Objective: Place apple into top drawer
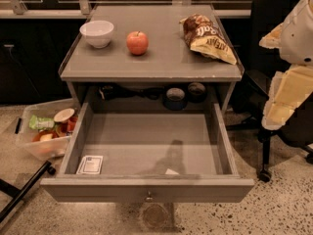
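The apple (137, 42) is sitting on the top of the desk (161, 62), near its middle. A white bowl (97, 33) is standing just left of the apple, and a chips bag (208, 38) is lying to the right of the apple, apart from it. In front of the apple and lower, the top drawer (146, 189) is standing pulled out, with a small white card (90, 164) lying inside. The pincer (286, 99) is hanging well to the right of the apple, beyond the desk's edge; it is open. A clear bin (44, 131) is sitting on the floor, lower left of the apple.
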### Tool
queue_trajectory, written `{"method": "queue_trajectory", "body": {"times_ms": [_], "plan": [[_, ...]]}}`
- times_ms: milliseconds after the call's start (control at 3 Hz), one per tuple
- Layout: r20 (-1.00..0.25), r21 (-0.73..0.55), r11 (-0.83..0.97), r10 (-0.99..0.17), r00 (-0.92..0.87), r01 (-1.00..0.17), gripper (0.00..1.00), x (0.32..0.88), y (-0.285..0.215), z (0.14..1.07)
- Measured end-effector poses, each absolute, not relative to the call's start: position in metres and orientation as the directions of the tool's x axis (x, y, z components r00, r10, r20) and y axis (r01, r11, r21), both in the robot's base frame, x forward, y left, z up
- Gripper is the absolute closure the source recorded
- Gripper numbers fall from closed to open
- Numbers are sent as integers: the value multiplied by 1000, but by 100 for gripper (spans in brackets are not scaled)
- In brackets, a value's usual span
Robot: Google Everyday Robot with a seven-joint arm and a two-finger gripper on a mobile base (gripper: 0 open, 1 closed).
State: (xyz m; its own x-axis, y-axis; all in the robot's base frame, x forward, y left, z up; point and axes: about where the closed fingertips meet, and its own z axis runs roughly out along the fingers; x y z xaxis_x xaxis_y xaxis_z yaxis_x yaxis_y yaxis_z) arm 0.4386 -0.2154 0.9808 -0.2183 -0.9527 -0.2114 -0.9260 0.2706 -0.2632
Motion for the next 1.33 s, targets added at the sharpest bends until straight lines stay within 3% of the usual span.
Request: {"method": "queue_trajectory", "body": {"times_ms": [667,1000,1333], "plan": [[-261,-265,309,-935,-241,-913,0,464,-199,986],[-394,-274,372,-885,-249,-887,0,535,-140,989],[-563,-186,492,-763,-318,-850,0,596,-81,965]]}}
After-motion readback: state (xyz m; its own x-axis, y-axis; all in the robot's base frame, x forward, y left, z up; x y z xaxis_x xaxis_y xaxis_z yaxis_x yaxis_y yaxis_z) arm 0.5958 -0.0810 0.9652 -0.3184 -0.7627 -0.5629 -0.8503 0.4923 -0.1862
